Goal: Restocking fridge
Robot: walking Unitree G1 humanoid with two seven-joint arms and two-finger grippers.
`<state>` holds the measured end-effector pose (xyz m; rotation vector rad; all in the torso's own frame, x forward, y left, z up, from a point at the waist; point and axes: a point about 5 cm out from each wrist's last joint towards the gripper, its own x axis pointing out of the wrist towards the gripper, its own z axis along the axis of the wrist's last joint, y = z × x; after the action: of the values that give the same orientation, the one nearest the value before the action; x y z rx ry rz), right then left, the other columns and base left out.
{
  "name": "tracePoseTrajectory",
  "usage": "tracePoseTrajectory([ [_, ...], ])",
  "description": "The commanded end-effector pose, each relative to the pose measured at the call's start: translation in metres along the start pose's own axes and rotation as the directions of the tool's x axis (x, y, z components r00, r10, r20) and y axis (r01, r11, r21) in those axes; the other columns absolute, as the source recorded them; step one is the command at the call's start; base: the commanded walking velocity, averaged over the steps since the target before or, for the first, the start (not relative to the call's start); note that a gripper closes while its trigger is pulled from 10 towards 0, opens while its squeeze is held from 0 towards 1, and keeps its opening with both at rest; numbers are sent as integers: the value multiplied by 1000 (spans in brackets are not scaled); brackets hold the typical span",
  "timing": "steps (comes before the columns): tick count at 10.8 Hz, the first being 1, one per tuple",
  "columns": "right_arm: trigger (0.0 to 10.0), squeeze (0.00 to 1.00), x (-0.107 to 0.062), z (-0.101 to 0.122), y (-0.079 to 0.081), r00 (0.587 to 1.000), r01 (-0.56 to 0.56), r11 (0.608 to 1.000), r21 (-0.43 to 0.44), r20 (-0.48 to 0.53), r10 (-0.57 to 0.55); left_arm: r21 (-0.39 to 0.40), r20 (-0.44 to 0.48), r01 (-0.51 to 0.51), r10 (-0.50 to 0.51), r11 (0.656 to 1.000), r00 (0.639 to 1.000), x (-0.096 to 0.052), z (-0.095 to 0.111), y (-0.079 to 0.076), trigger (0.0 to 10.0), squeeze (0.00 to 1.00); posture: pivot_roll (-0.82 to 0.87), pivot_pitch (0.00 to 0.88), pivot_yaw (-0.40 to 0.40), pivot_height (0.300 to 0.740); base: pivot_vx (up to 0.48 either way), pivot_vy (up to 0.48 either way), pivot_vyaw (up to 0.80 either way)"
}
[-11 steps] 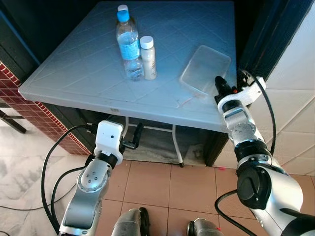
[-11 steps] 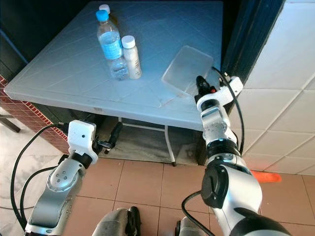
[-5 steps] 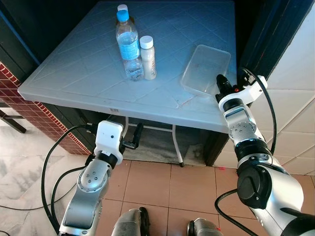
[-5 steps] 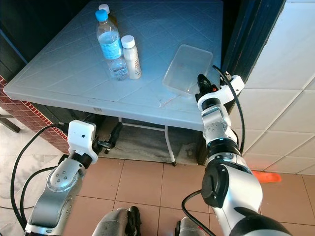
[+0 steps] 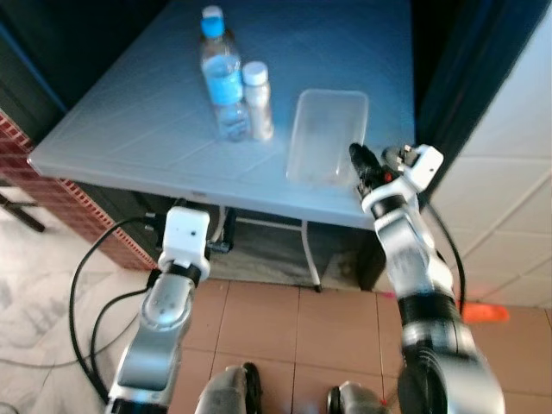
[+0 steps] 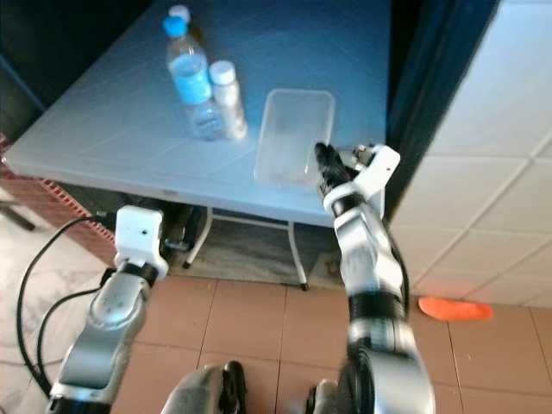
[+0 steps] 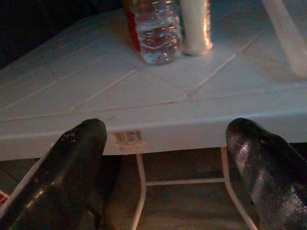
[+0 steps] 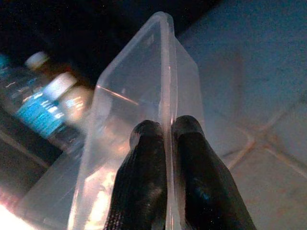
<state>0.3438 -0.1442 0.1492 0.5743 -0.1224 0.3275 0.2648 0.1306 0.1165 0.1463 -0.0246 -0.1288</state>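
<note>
Right gripper (image 8: 165,143): pinched tight on the right rim of the tub (image 5: 323,138); the wall sits between your two fingertips.
Tub: clear, empty, on the right part of the desk (image 5: 129,121), its near end at the near edge. The head views are blurred, so you cannot be sure whether it is already lifted or only sliding.
Left gripper (image 7: 163,158): fingers spread wide, holding nothing, low in front of the near desk edge on the left.
Bottles: a water bottle (image 5: 222,76) with a blue cap and a small white bottle (image 5: 257,101) stand touching each other, just left of the tub's far end.
Risk, grip: you hold a thin, flexible wall by one edge. In my judgement it may bend or slip out if you swing it quickly.
Risk, bottles: a turn of the tub to the left could clip the small bottle and topple both.
Risk, edge: pulling toward you could tip the tub over the near edge before it is properly carried.
</note>
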Motion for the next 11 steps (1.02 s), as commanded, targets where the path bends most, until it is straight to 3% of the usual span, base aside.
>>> tracePoseTrajectory([
  [1, 10000, 0, -5, -1, 15, 999, -44, 997, -71, -11, 43, 9, -3, -10, 10, 1000, 1000, 1, -2, 3, 10000, 0, -41, 100, 87, 740, 0, 0, 0],
  [4, 10000, 0, -23, 2, 37, 999, -48, 993, -104, 5, 49, 3, 17, -27, 27, 1000, 999, 12, 3, 4, 10000, 0, -68, 105, 110, 740, 0, 0, 0],
  [6, 10000, 0, -36, 2, 43, 1000, -23, 992, -125, -1, 23, 19, 9, -21, 20, 1000, 1000, 7, -2, 3, 10000, 0, -71, 109, 110, 740, 0, 0, 206],
  [9, 10000, 0, -48, -5, 42, 999, -4, 991, -137, -38, -1, 19, -49, -160, 161, 987, 986, -4, -16, 14, 10000, 0, -76, 94, 93, 740, 0, 0, 800],
  [11, 10000, 0, -50, -6, 42, 998, -7, 990, -142, -56, -1, 23, -60, -147, 148, 989, 987, -7, -21, 14, 10000, 0, -72, 86, 82, 740, 0, 0, 800],
])
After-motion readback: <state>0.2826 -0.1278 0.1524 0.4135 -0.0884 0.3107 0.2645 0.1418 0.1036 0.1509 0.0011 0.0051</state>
